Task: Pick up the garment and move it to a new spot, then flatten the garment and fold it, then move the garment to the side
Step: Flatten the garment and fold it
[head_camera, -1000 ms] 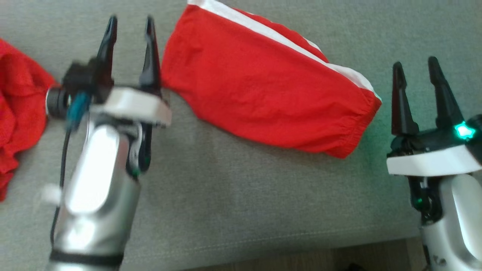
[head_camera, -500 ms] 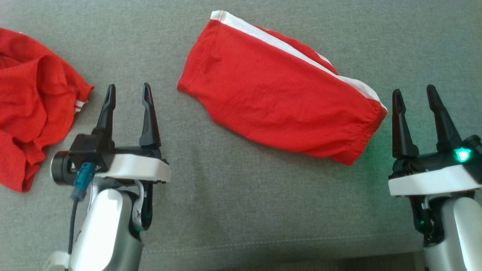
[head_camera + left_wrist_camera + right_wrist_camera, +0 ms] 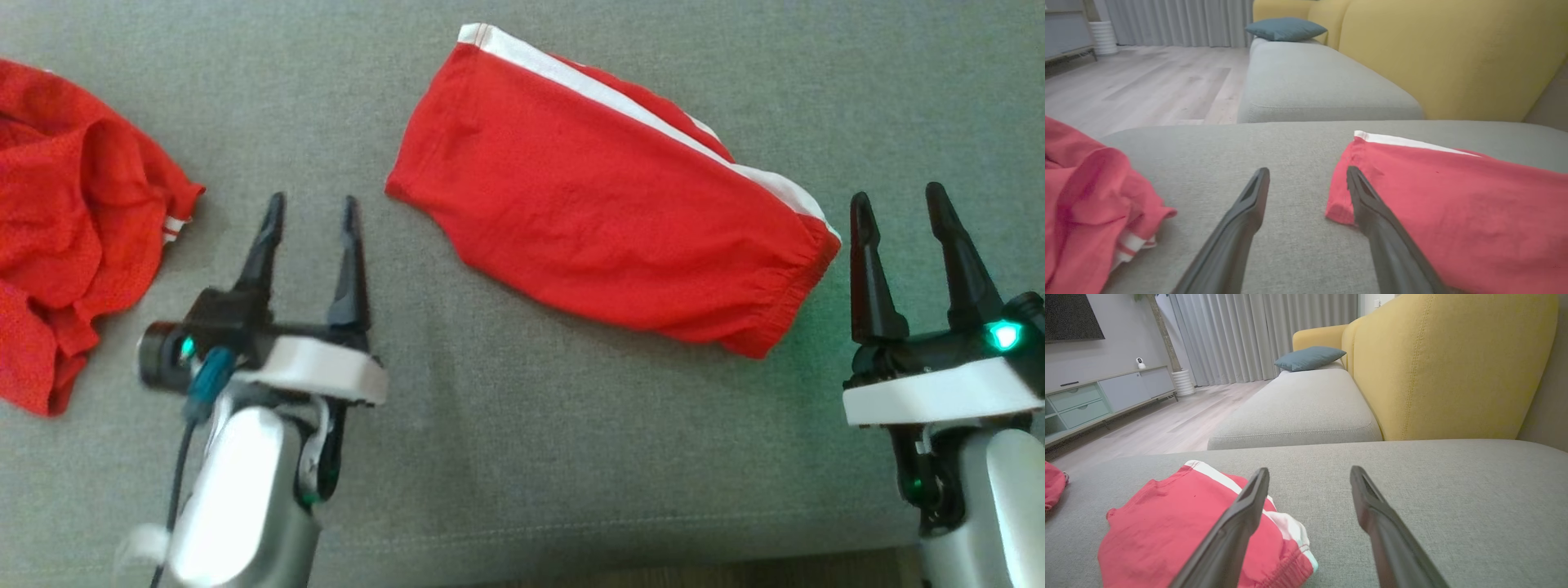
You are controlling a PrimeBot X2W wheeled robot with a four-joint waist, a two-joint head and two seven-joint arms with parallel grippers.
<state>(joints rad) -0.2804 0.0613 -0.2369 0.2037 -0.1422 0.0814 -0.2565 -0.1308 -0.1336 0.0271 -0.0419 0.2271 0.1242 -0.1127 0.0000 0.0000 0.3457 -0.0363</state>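
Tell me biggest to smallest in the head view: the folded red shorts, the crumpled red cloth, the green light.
1. folded red shorts, biggest.
2. crumpled red cloth; the picture's edge cuts it off, so it may really be bigger.
3. green light on the right gripper, tiny.

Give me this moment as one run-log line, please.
left tool: open, empty | right tool: open, empty | folded red shorts: flat on grey cushion | crumpled red garment: at left, untouched

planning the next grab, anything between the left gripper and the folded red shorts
Nothing visible: just grey cushion lies between the left gripper and the folded red shorts. The crumpled red garment is on its other side.
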